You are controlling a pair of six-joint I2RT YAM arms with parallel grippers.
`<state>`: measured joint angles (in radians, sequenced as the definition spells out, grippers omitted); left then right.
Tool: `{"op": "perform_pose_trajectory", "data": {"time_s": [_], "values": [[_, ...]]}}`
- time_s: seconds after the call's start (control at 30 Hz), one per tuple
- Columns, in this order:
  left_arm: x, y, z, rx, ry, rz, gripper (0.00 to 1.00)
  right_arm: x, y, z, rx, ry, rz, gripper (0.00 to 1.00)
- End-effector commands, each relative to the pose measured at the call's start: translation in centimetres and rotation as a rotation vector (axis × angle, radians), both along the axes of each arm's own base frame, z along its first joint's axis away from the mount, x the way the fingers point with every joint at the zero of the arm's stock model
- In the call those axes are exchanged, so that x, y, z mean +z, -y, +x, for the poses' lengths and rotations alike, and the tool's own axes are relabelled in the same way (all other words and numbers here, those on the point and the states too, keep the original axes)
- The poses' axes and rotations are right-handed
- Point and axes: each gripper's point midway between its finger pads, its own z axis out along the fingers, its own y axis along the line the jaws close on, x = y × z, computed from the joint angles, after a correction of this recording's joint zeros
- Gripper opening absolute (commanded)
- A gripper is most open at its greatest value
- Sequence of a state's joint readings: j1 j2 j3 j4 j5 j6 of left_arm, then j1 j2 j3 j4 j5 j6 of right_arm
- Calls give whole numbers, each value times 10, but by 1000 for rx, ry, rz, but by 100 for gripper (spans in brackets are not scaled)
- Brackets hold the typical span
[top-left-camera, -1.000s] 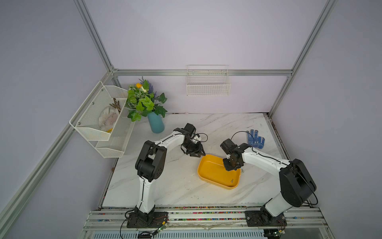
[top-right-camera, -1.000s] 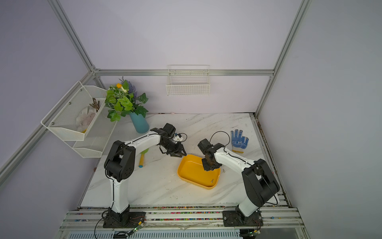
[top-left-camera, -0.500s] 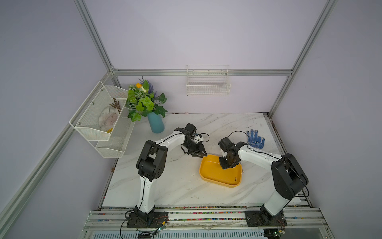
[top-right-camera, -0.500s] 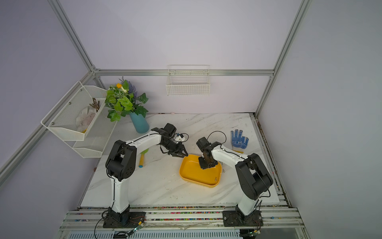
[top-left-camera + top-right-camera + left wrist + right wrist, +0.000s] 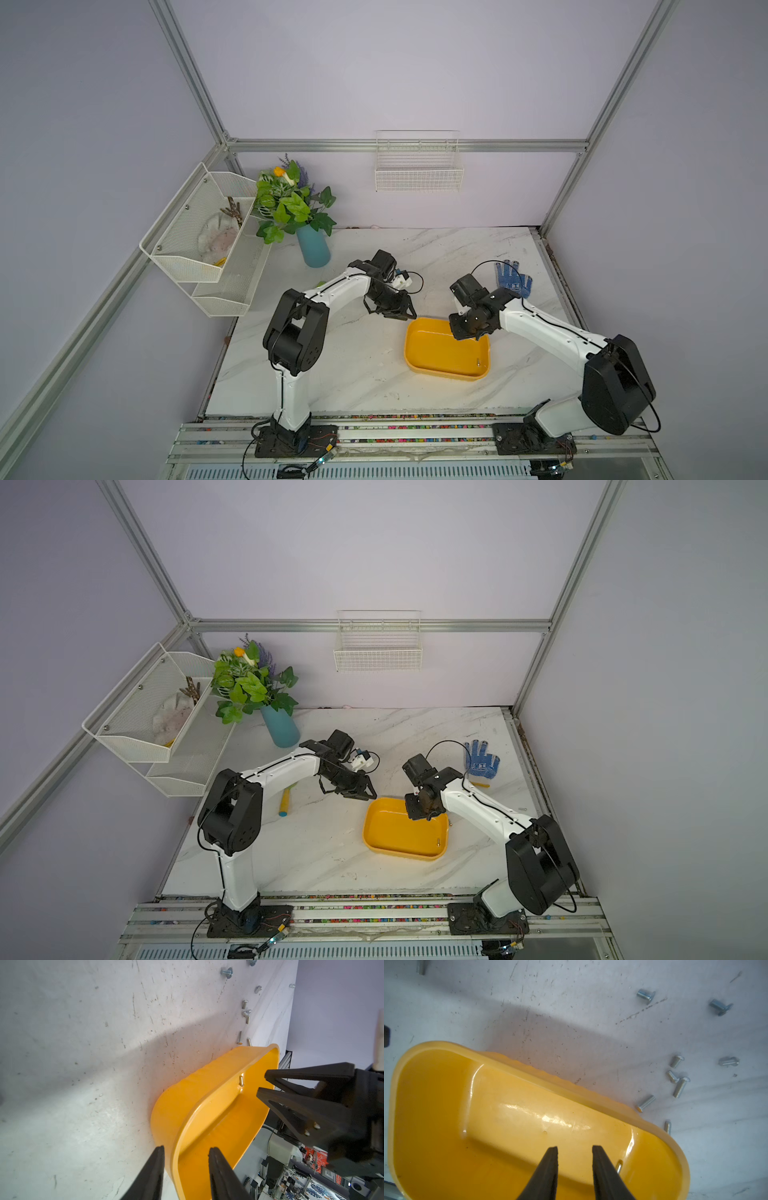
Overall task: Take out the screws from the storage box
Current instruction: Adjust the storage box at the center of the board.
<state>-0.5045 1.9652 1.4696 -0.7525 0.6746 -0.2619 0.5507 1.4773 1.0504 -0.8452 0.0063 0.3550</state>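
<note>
We find the left gripper (image 5: 187,1148) released. Its jaws stand apart and straddle the rim of the storage box (image 5: 187,1095) at the corner nearest the left arm, one finger outside the wall and one inside, with a gap showing on the inner side. The right gripper (image 5: 574,1147) is likewise released, with nothing between its jaws, poised over the box floor. One screw (image 5: 618,1166) lies inside the box by the end wall, just beside a right finger. The loose screws (image 5: 678,1086) lie scattered on the marble table (image 5: 571,1012), outside the box's wall.
</note>
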Motion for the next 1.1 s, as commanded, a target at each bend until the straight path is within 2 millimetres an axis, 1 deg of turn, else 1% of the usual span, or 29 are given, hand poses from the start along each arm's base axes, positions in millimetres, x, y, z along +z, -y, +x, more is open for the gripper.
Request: {"op": "perform_pose_trajectory", "data": {"time_s": [0.0,0.03,0.13,0.23,0.3,0.33,0.4,0.47,0.57,0.67,0.8,1.0,1.07], "values": [[4,4,20,-51,90,43,40,3,6,-7,-21,-14,-11,34],[0,3,23,-63,107,68,40,4,7,-7,-23,-12,-11,33],[1,6,32,-103,152,105,40,14,12,-6,-45,15,-6,34],[13,15,46,-97,199,68,41,25,17,-4,-69,40,24,34],[25,28,52,-120,210,16,42,25,20,-6,-67,32,19,34],[28,32,53,-131,219,9,41,24,21,-7,-68,26,13,33],[32,41,49,-173,221,-21,42,25,22,-7,-68,30,12,33],[32,50,39,-217,198,-63,42,30,24,-6,-80,44,17,34],[21,53,19,-292,164,-48,41,39,29,-4,-90,64,15,33],[12,51,7,-320,129,-40,41,46,33,-1,-107,83,21,33],[6,49,4,-329,135,-10,41,47,32,-1,-116,82,40,34],[-11,41,8,-310,132,75,41,48,30,-1,-116,81,55,33],[-12,41,7,-320,134,78,41,47,30,-1,-114,79,57,33]]}}
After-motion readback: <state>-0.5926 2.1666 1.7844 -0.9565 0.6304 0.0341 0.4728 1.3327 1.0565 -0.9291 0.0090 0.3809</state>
